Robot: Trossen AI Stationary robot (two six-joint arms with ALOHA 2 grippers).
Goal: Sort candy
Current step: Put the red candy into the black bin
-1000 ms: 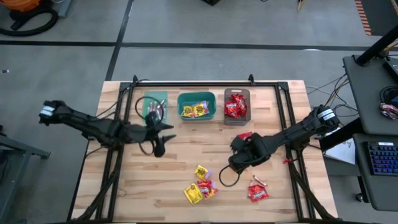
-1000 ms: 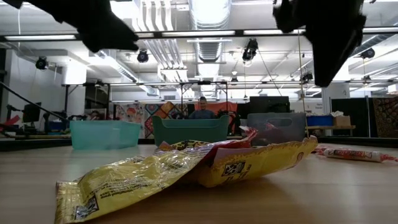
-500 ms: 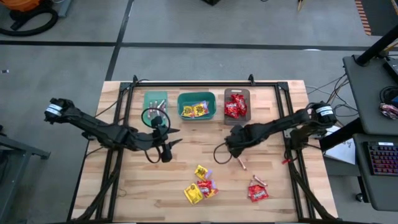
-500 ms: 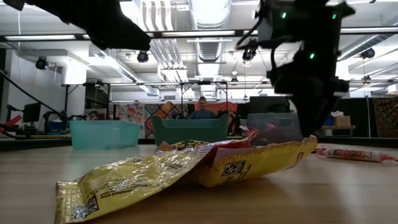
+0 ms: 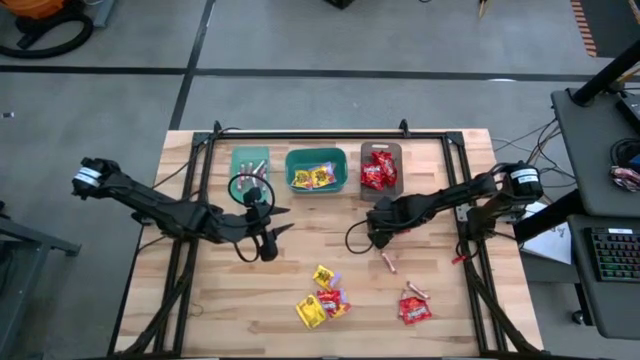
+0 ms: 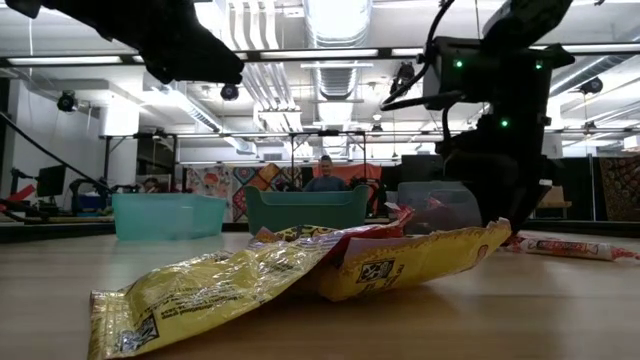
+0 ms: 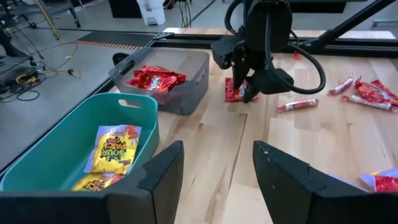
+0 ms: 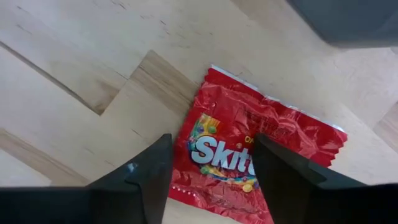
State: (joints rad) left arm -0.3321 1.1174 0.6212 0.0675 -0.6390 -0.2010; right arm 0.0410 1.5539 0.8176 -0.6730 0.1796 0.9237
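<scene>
Red Skittles packet (image 8: pixel 258 158) lies flat on your wooden counter (image 5: pixel 300 250), right under the right tool (image 8: pixel 208 180).
Your right tool (image 5: pixel 378 232) sits at centre-right of the high view, just below the grey-brown bin (image 5: pixel 381 169) of red packets, fingers spread with the white "Skitt..." lettering showing between them and nothing gripped. Your left tool (image 5: pixel 268 232) waits at centre-left, below the small teal bin (image 5: pixel 250 166), fingers apart and empty. The middle teal bin (image 7: pixel 68 140) holds yellow packets; one reads "SOUR PATCH" (image 7: pixel 112 147). More candy lies loose on the counter: a yellow and red cluster (image 5: pixel 322 297) at lower centre, a pinkish stick (image 5: pixel 388 262) right of centre, and a red packet with sticks (image 5: pixel 414 303) at lower right. Across the counter in the low view, a person (image 6: pixel 324 176) sits behind the bins.
</scene>
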